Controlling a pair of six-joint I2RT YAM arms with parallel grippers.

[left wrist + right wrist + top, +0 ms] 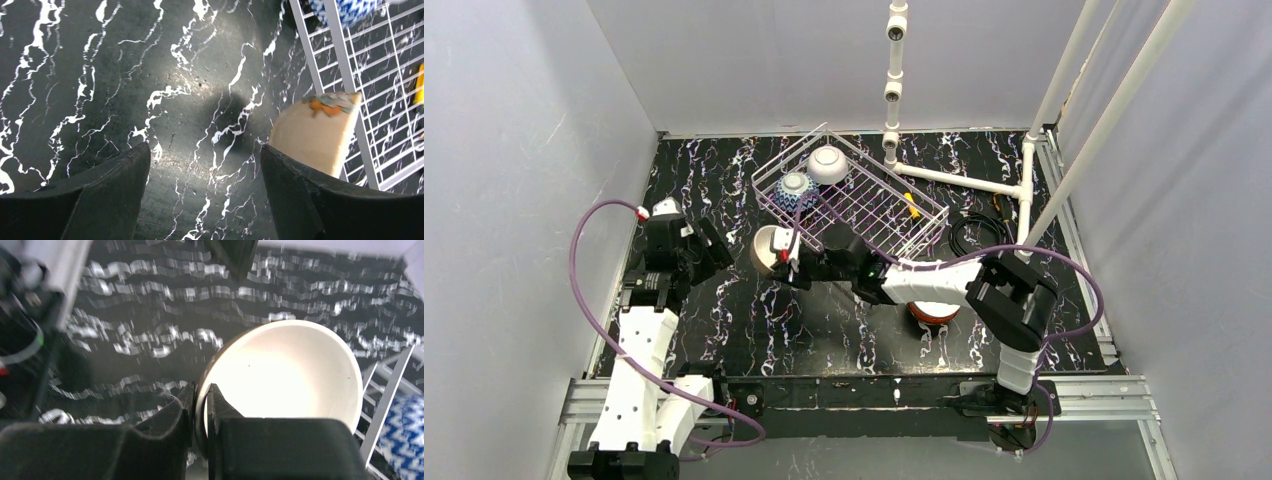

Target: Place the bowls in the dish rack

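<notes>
Evidently the step in hand was carrying a bowl to the rack.

Nearest the bases, the red-orange bowl [932,313] sat on the table [824,325] under your right forearm, not yet loaded.

Right arm: stretched low and long across the table toward the left, wrist nearly level. Your right gripper [201,392] had its jaws pressed onto the rim of the tan bowl [285,370], one finger inside and one outside, pinching the wall. The bowl's white inside faced sideways, toward your right wrist. It sat just outside the near-left corner of the dish rack [874,205], close beside the wire but not over it. Whether it cleared the table, I could not tell.

Left arm: folded at the left side. Your left gripper [205,147] pointed down at bare table just beside the tan bowl, jaws spread wide, nothing between them.

Farther off, inside the rack: the blue-patterned bowl [796,190] at the left end and the white bowl [828,165] beyond it, near the far corner. The remaining bowls were not in view.

Judgement: the next move called for you to raise the tan bowl above the low side wire, carry it over open grid beside the blue-patterned bowl, and lower it before parting the jaws. A rim pinch is a thin hold and the bowl might swing, so go slowly. Keep the left gripper out of the path.
</notes>
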